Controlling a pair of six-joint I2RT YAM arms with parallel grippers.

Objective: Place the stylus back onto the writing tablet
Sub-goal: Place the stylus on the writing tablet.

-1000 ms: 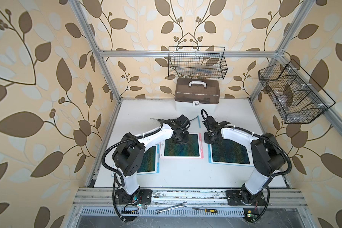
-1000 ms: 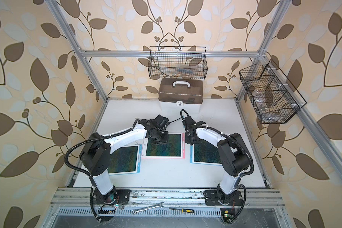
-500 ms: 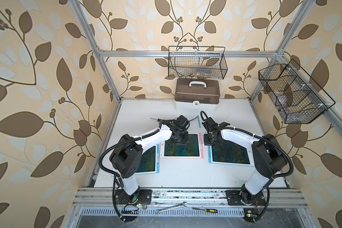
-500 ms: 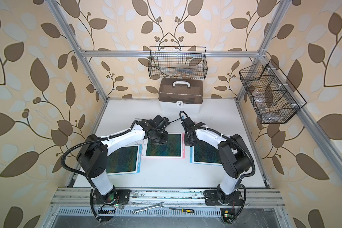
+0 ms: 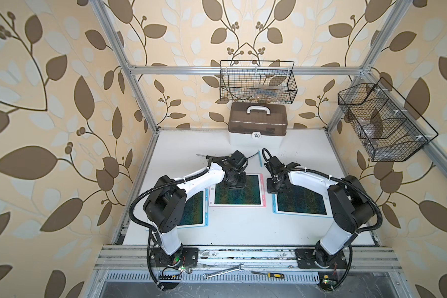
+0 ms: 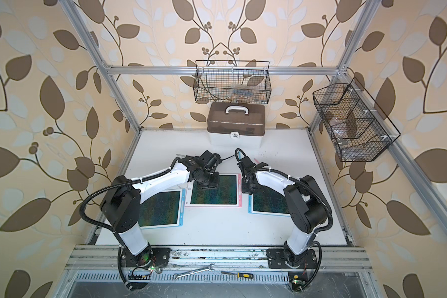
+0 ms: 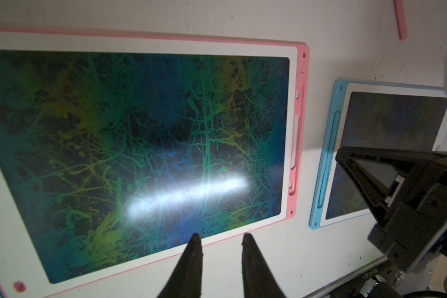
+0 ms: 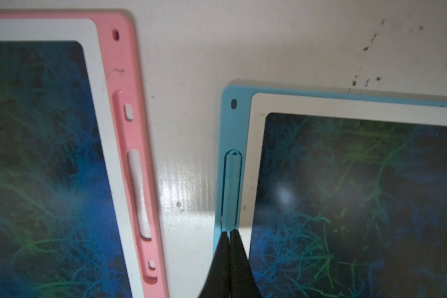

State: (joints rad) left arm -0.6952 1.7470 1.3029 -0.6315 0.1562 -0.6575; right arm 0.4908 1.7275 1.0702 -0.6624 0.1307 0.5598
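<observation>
MOVED: right gripper (image 8: 229, 232) has closed, tips together on, not around, the blue stylus (image 8: 232, 185) | STYLUS: in the blue tablet (image 8: 226, 121)'s side groove | OTHER: left gripper (image 7: 221, 238) parted, empty, over the pink tablet | PROGRESS: seemingly seated — only withdrawal left | VIEWS: right wrist shows the seating closely — in both top views the right arm (image 5: 307, 180) covers it

Top views bright, even, edges warped. Your left wrist cam: glare streak on pink tablet (image 7: 140, 123); right wrist cam blurry.
</observation>
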